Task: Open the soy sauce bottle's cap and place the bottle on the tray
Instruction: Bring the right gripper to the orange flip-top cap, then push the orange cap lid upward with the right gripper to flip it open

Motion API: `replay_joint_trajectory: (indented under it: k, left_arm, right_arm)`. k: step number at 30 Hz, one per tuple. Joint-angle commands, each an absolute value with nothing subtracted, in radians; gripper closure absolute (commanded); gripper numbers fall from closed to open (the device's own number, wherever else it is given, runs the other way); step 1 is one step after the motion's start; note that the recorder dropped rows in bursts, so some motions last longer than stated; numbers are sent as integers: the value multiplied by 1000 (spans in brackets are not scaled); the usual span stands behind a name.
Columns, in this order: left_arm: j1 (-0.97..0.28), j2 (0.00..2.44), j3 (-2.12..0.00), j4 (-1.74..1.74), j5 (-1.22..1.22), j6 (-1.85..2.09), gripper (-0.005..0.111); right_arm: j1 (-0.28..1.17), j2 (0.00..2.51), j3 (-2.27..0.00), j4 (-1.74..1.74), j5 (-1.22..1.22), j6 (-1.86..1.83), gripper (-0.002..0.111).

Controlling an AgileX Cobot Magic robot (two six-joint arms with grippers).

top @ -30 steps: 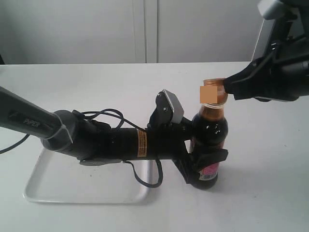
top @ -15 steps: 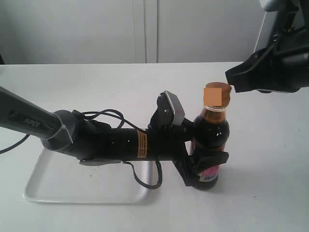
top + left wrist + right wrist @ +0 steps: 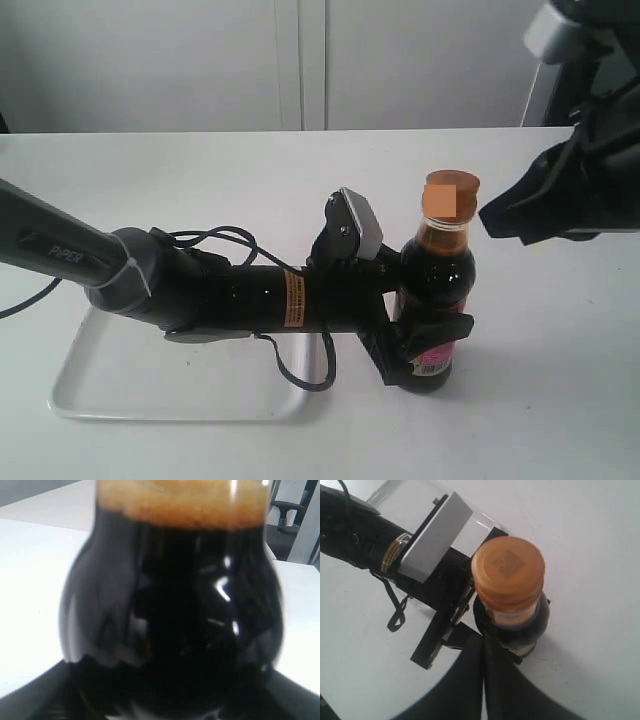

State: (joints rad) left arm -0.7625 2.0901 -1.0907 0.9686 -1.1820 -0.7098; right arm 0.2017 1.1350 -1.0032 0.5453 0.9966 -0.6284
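Both hands matter: left hand (image 3: 424,342) clamps the bottle (image 3: 436,265) low; right hand (image 3: 484,647), fingers pressed together, should catch the cap (image 3: 450,195) lip from below and lift without tipping it.

**One readable word: "PIPER" on the left arm**

You can read only one word here. "PIPER" stands in pale capitals on the dark tube of the left arm (image 3: 60,252) in the exterior view. Farther along that arm, an orange sticker (image 3: 293,298) carries print too small to read. The bottle (image 3: 436,265) has a pink label (image 3: 436,353) low on its front, partly hidden, and its characters cannot be made out. The cap (image 3: 507,570) shows a blurred square mark with no legible text.
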Motion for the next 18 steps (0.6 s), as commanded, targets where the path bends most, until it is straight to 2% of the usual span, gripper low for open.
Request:
replay_joint_trajectory:
  k: [1,18]
  left_arm:
    - [-770,2084,-1094,988,-1194,-725,107]
    - [-770,2084,-1094,989,-1192,-714,107]
  right_arm:
    - [211,1169,-1012,570,1004,-635,108]
    - [259,1214,-1079,569,891,-626,108]
